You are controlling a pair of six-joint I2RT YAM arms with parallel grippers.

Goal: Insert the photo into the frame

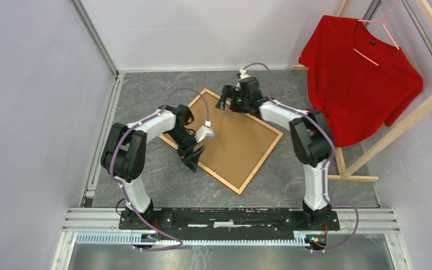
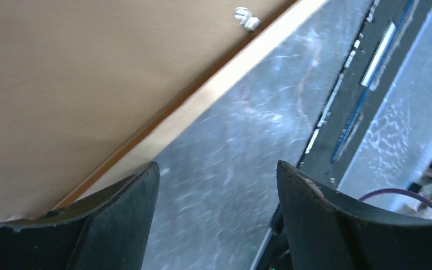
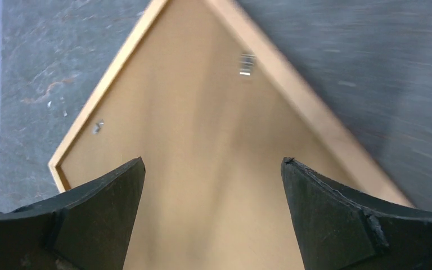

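Tabletop [image 1: 292,185]: grey, stone-patterned, closed by pale walls on the left and far sides, with the arms' mounting rail along the near edge. Bare surface runs all round the frame, widest toward the left wall and the right side.

Clothes rack [image 1: 394,126]: pale wood, standing at the right edge and carrying a red T-shirt [image 1: 360,79] on a pink hanger [image 1: 379,28], well apart from the frame.

Frame [image 1: 261,163]: orange-brown wood with thin rails, lying flat and turned diamond-wise at mid-table. Its near corner is close to the mounting rail and its far corner points at the back wall.

Backing board [image 1: 239,143]: plain brown, filling the frame's opening. Whether the photo lies beneath cannot be told.

Right gripper [image 1: 225,104]: hangs over the frame's far corner with its fingers [image 3: 101,214] spread wide. Only board shows between them, and it holds nothing.

Left gripper [image 1: 194,157]: sits at the frame's near-left rail with its fingers [image 2: 118,225] well apart. One overlaps the rail, contact uncertain; bare table shows in the gap, nothing pinched.

Metal clips [image 3: 246,63]: small, on the board just inside the rails.
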